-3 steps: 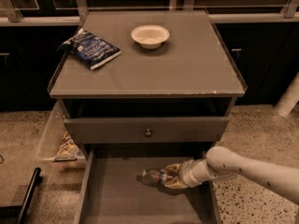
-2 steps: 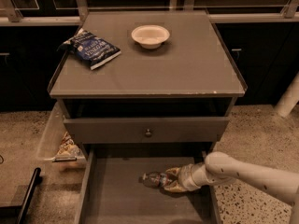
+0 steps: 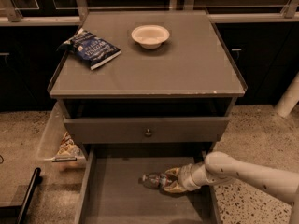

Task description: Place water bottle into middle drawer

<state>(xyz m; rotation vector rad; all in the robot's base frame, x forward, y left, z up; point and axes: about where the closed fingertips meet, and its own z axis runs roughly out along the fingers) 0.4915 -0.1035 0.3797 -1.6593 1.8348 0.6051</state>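
Observation:
The water bottle (image 3: 152,180) lies on its side low over the grey floor of the pulled-out middle drawer (image 3: 117,197), cap end pointing left. My gripper (image 3: 171,181) reaches in from the right, inside the drawer, with its fingers (image 3: 174,172) opening around the bottle's right end. The white arm (image 3: 243,171) crosses over the drawer's right wall. Whether the bottle rests on the floor or hangs just above it cannot be told.
A drawer front panel with a round knob (image 3: 148,132) sits just above the open drawer. On the cabinet top lie a blue chip bag (image 3: 91,48) and a white bowl (image 3: 150,35). A clear bin with a snack bag (image 3: 67,147) stands at the left. A white post (image 3: 288,97) stands at the right.
The arm and gripper have sunk slightly lower into the drawer and the fingers have begun to open. Nothing else has moved.

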